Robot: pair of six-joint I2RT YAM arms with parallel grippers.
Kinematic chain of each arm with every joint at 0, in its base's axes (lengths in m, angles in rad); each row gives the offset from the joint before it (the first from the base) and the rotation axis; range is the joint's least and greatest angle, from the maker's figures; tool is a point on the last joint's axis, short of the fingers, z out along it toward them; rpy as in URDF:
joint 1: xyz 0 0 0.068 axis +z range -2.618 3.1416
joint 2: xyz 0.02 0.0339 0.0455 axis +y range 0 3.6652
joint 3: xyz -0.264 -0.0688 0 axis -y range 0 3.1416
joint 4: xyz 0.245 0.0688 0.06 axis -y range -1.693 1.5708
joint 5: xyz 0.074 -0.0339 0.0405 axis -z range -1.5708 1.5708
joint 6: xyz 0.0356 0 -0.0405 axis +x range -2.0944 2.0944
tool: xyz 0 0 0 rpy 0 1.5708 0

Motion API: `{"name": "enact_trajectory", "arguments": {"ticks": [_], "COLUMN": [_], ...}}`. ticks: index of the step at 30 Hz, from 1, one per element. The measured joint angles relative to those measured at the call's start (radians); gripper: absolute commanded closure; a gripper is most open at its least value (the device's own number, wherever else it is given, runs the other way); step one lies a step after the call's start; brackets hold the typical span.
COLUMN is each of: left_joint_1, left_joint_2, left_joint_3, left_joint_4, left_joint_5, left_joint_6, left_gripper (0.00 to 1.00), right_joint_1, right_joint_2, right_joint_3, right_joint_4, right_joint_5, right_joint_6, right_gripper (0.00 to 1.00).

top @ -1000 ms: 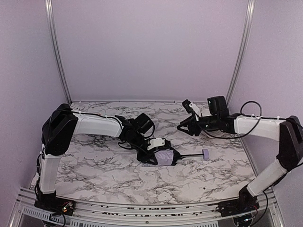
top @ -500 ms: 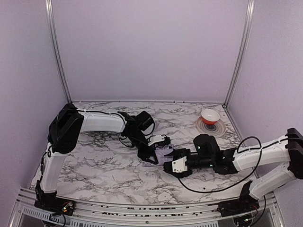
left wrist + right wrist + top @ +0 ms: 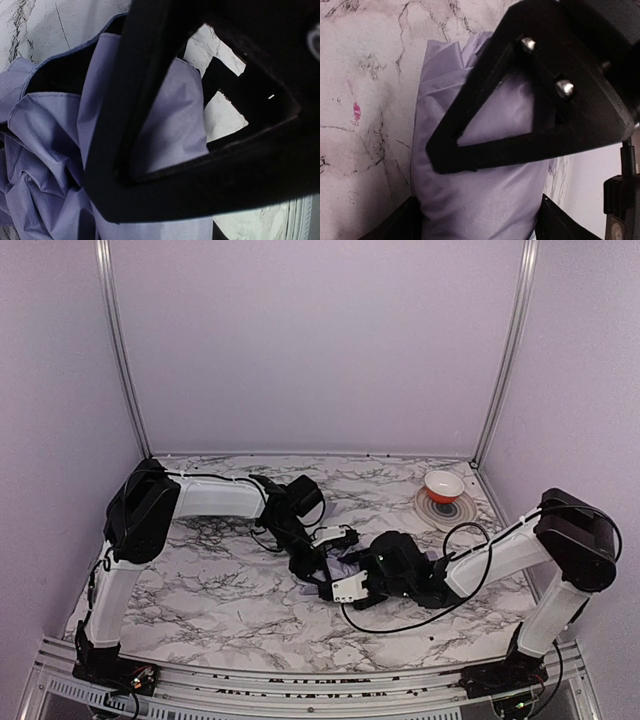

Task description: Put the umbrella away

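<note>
Student: Panel one, top external view. Where does the folding umbrella of shiny pale lavender fabric (image 3: pixel 347 564) lie?

Tutor: Bunched at mid-table on the white, black-veined marble tabletop (image 3: pixel 200 590). The left gripper (image 3: pixel 318 566) reaches it from the left and the right gripper (image 3: pixel 332 587) from the right, and both meet at the bundle. Whether either pair of jaws is spread or pressed together cannot be told from above. A red-and-white bowl (image 3: pixel 443 483) stands on a round plate (image 3: pixel 440 508) at the far right, well apart.

Student: Panel two, left wrist view?

Tutor: One black triangular finger (image 3: pixel 107 150) lies across crumpled lavender folds, with black lining (image 3: pixel 55 75) showing at the upper edge. Grip state cannot be determined.

Student: Panel three, right wrist view?

Tutor: One black open-framed finger (image 3: pixel 485 155) crosses a smooth lavender fold resting on marble. The opposing finger is not clearly seen, so the jaws' stance cannot be told.
</note>
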Motion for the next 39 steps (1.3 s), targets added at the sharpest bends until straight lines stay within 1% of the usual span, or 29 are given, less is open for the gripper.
{"name": "enact_trajectory", "arguments": {"ticks": [4, 10, 12, 13, 14, 15, 16, 18, 20, 22, 25, 29, 31, 33, 36, 38, 39], "left_joint_1": [0.003, 0.011, 0.018, 0.023, 0.026, 0.030, 0.033, 0.037, 0.037, 0.037, 0.039, 0.085, 0.119, 0.151, 0.161, 0.146, 0.138], "left_joint_2": [0.003, 0.007, 0.007, 0.007, 0.007, 0.007, 0.005, -0.005, -0.026, -0.046, -0.100, -0.255, -0.365, -0.496, -0.702, -0.815, -0.852], "left_joint_3": [0.002, 0.003, 0.005, 0.005, 0.005, 0.004, 0.001, -0.012, -0.041, -0.069, -0.130, -0.321, -0.460, -0.624, -0.855, -0.958, -0.987], "left_joint_4": [-0.003, -0.008, -0.013, -0.018, -0.020, -0.022, -0.022, -0.021, -0.020, -0.013, 0.015, 0.124, 0.232, 0.375, 0.599, 0.718, 0.755], "left_joint_5": [0.009, 0.024, 0.031, 0.035, 0.039, 0.043, 0.047, 0.055, 0.063, 0.060, 0.037, -0.073, -0.138, -0.195, -0.247, -0.260, -0.266], "left_joint_6": [0.005, 0.010, 0.013, 0.019, 0.024, 0.028, 0.031, 0.049, 0.077, 0.089, 0.074, 0.010, -0.021, -0.039, -0.047, -0.045, -0.041], "left_gripper": [0.86, 0.86, 0.84, 0.80, 0.73, 0.62, 0.53, 0.43, 0.38, 0.14, 0.09, 0.06, 0.05, 0.05, 0.09, 0.12, 0.15], "right_joint_1": [0.002, 0.002, 0.002, 0.002, 0.002, 0.002, 0.002, 0.002, 0.002, 0.002, -0.002, -0.013, -0.023, -0.034, -0.056, -0.070, -0.077], "right_joint_2": [0.043, 0.063, 0.077, 0.083, 0.086, 0.091, 0.092, 0.093, 0.093, 0.095, 0.097, 0.104, 0.111, 0.121, 0.147, 0.172, 0.191], "right_joint_3": [0.024, 0.063, 0.088, 0.101, 0.110, 0.119, 0.128, 0.146, 0.166, 0.183, 0.203, 0.245, 0.272, 0.303, 0.366, 0.415, 0.451], "right_joint_4": [-0.003, -0.051, -0.076, -0.090, -0.101, -0.113, -0.125, -0.154, -0.188, -0.221, -0.266, -0.341, -0.386, -0.430, -0.517, -0.578, -0.616], "right_joint_5": [0.017, 0.020, 0.023, 0.024, 0.025, 0.025, 0.024, 0.018, 0.000, -0.020, -0.042, -0.072, -0.098, -0.126, -0.183, -0.224, -0.254], "right_joint_6": [-0.031, -0.047, -0.044, -0.047, -0.041, -0.035, -0.030, -0.026, -0.028, -0.026, -0.022, 0.008, 0.032, 0.058, 0.103, 0.134, 0.152], "right_gripper": [0.35, 0.62, 0.66, 0.69, 0.72, 0.74, 0.76, 0.78, 0.79, 0.79, 0.80, 0.80, 0.80, 0.79, 0.79, 0.79, 0.79]}}
